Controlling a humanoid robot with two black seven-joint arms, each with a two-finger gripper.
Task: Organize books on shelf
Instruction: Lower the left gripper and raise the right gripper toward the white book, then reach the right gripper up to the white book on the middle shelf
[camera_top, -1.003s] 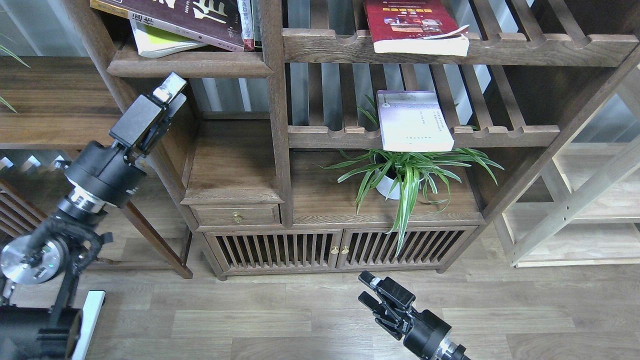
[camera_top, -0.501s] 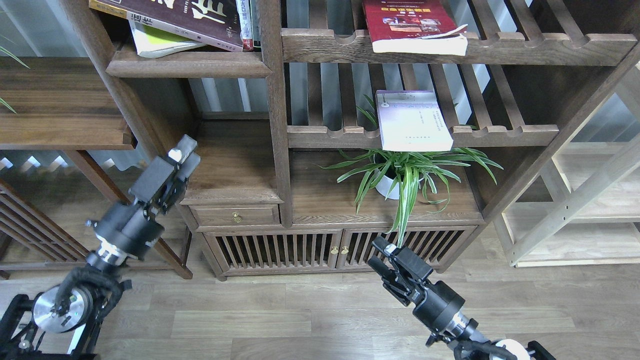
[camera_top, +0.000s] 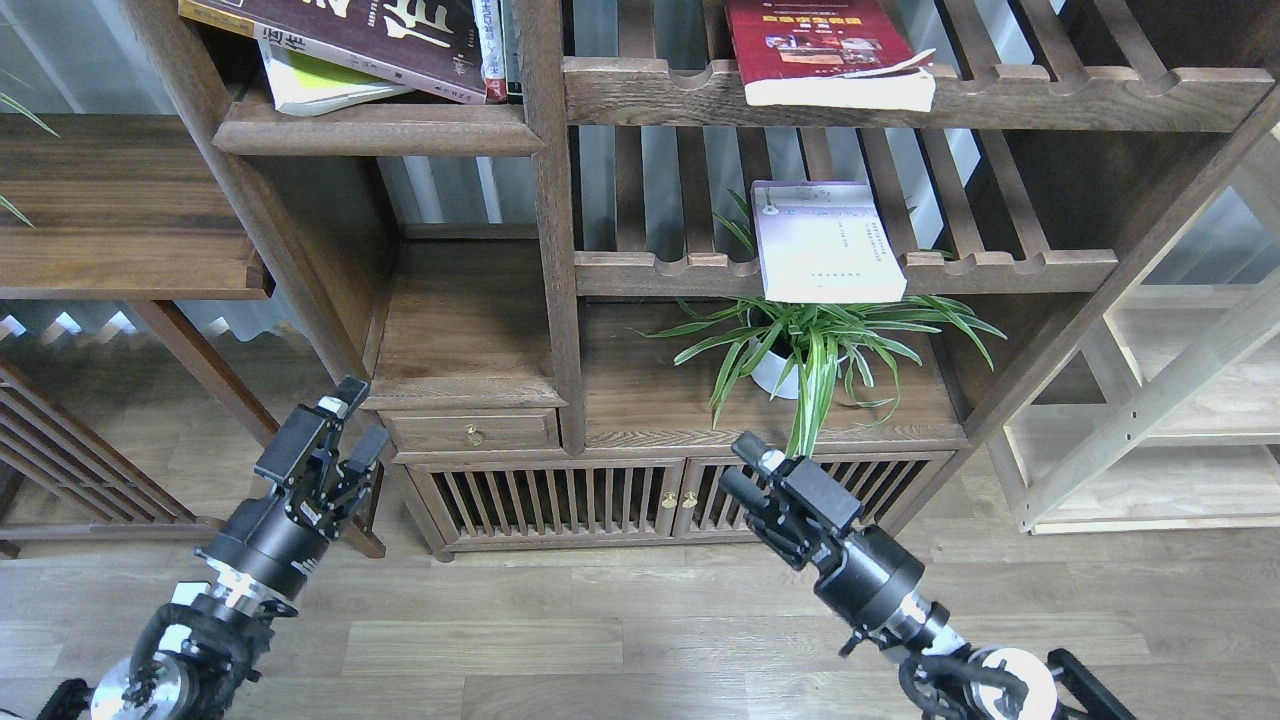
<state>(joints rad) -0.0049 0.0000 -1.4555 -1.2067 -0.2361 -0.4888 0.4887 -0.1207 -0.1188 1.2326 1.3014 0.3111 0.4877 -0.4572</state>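
Note:
A yellow-green book (camera_top: 318, 84) lies on the solid shelf (camera_top: 375, 131) at the upper left, under a dark maroon book (camera_top: 375, 35). A pale lavender-white book (camera_top: 826, 240) lies flat on the middle slatted rack and overhangs its front rail. A red book (camera_top: 815, 50) lies flat on the upper slatted rack. My left gripper (camera_top: 356, 421) is open and empty, low beside the bookcase's left leg, far below the shelf. My right gripper (camera_top: 742, 468) is open and empty in front of the cabinet doors, below the lavender book.
A potted spider plant (camera_top: 805, 350) stands on the ledge under the lavender book. A drawer with a brass knob (camera_top: 473, 434) and slatted cabinet doors (camera_top: 610, 500) lie between the grippers. A side table (camera_top: 120, 220) is at left and a pale wooden frame (camera_top: 1150, 400) at right.
My left arm has dropped from just under the solid shelf down to drawer height. My right gripper has risen and moved toward the cabinet doors. The books have not moved.

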